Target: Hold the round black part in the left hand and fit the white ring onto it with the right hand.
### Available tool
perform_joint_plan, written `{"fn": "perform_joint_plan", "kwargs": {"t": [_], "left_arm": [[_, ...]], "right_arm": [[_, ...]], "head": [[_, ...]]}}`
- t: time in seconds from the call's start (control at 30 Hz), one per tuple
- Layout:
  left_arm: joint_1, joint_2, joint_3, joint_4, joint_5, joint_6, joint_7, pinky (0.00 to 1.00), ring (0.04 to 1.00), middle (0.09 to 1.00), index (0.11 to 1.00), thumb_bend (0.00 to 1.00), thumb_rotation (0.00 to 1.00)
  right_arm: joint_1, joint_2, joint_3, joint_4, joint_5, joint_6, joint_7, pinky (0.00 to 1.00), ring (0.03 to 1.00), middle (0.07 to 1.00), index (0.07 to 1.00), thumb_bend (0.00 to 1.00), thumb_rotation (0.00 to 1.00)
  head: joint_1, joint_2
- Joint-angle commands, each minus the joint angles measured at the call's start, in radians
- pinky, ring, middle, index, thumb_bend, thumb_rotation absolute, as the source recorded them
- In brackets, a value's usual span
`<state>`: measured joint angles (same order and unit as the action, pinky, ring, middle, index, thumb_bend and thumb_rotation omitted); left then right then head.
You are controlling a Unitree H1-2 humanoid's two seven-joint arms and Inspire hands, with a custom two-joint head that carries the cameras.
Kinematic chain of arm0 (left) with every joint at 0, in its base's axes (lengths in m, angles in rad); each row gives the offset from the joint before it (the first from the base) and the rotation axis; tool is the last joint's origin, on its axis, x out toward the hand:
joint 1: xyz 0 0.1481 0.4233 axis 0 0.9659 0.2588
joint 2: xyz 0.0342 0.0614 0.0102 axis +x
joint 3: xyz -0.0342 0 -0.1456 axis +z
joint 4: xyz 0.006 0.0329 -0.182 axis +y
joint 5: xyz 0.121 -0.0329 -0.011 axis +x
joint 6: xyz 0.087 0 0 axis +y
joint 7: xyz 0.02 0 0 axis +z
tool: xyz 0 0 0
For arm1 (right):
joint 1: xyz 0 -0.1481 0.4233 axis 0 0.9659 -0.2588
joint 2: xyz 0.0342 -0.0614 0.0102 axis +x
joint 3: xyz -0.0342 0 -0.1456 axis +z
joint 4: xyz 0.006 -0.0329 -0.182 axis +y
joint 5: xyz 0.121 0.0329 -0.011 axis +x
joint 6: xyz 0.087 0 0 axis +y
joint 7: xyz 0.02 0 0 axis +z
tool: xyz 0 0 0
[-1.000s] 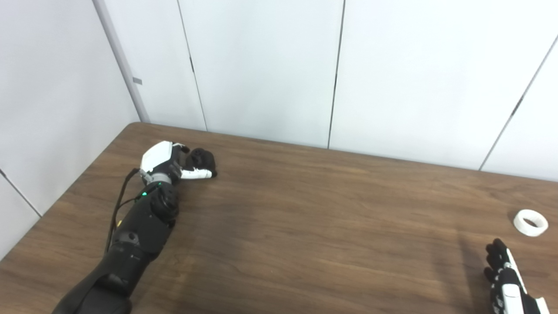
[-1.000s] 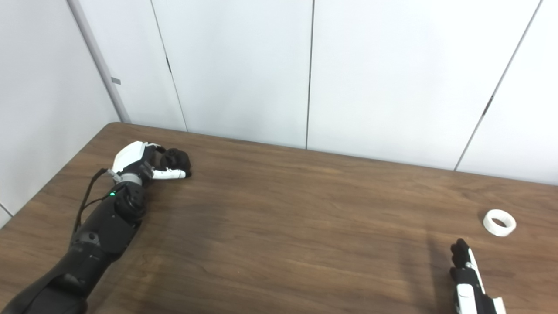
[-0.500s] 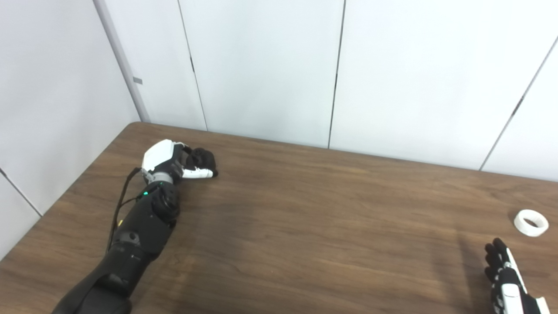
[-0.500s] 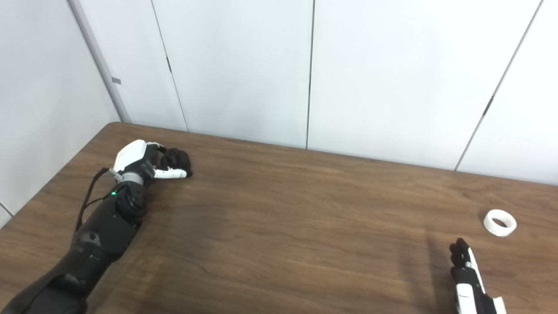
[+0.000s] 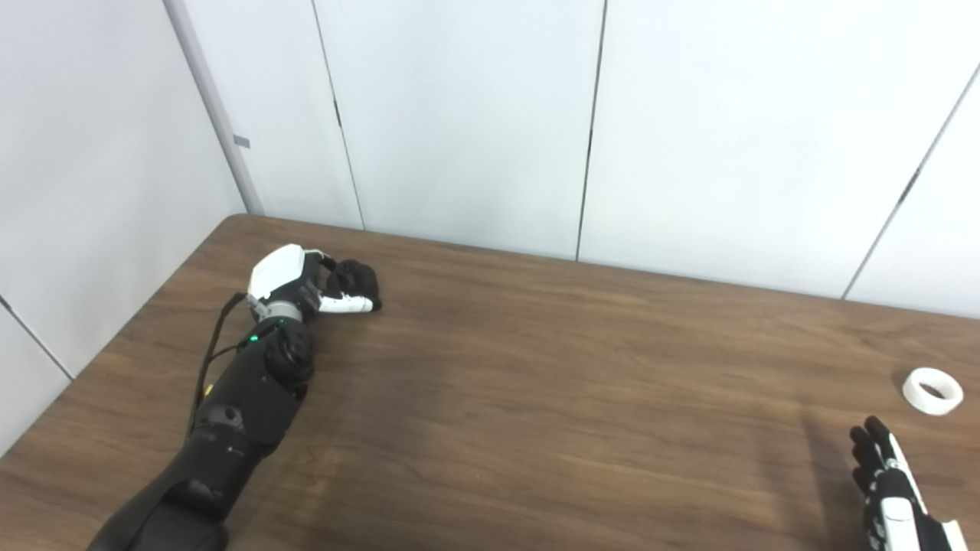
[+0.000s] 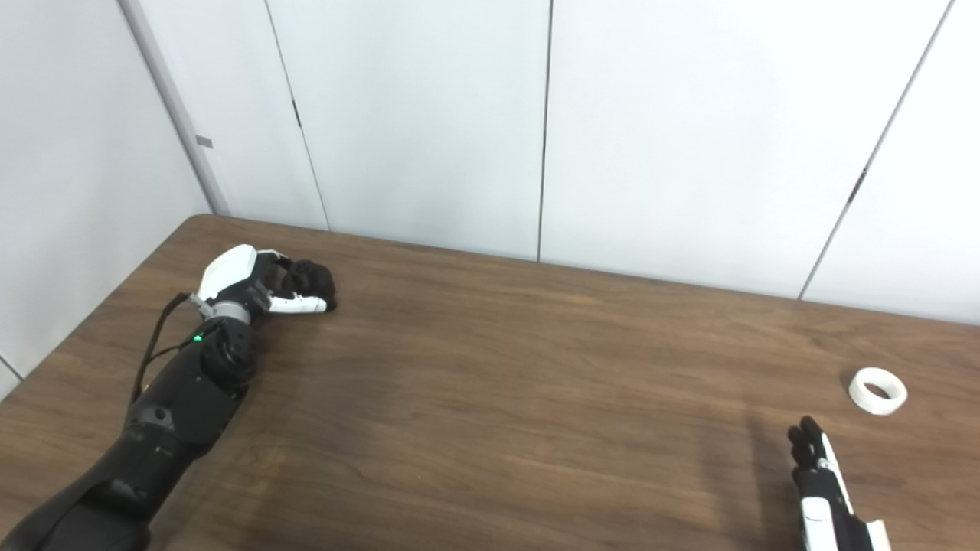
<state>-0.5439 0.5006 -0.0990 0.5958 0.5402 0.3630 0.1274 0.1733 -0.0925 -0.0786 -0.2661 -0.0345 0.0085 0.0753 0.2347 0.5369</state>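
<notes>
My left hand [image 5: 306, 283] lies at the far left of the wooden table, its fingers and thumb curled around the round black part [image 5: 354, 278], which rests on the tabletop. The white ring [image 5: 932, 390] lies flat on the table at the far right; it also shows in the right eye view [image 6: 877, 390]. My right hand [image 5: 888, 490] comes in at the bottom right corner with its fingers straight and apart, holding nothing, a short way in front of the ring and apart from it.
The brown wooden table [image 5: 536, 383] is bordered by white wall panels at the back and on the left. Its back left corner [image 5: 230, 220] lies just behind my left hand.
My left hand has closed slightly tighter around the black part. My right hand has barely shifted. The ring has not moved.
</notes>
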Motion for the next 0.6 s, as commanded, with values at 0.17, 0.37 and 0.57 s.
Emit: {"fn": "perform_joint_plan", "kwargs": {"t": [0.17, 0.37, 0.57], "left_arm": [[-0.032, 0.023, 0.05, -0.004, -0.051, -0.073, 0.06, 1.0, 0.928, 0.823, 0.504, 0.56, 0.08], [-0.024, 0.031, 0.036, -0.005, -0.035, -0.092, 0.072, 1.0, 0.881, 0.76, 0.484, 0.52, 0.05], [-0.019, 0.034, 0.033, -0.01, -0.029, -0.088, 0.079, 1.0, 0.872, 0.752, 0.483, 0.52, 0.05]], "right_arm": [[0.048, 0.004, 0.001, -0.035, 0.006, -0.011, -0.013, 1.0, 0.983, 0.957, 0.962, 0.32, 1.0], [0.047, 0.001, 0.0, -0.032, 0.01, -0.019, -0.013, 1.0, 0.985, 0.959, 0.967, 0.31, 1.0], [0.049, 0.002, 0.0, -0.034, 0.017, -0.013, -0.013, 1.0, 0.993, 0.957, 0.967, 0.31, 1.0]], "head": [[0.002, 0.003], [0.005, 0.003], [0.005, 0.003]]}}
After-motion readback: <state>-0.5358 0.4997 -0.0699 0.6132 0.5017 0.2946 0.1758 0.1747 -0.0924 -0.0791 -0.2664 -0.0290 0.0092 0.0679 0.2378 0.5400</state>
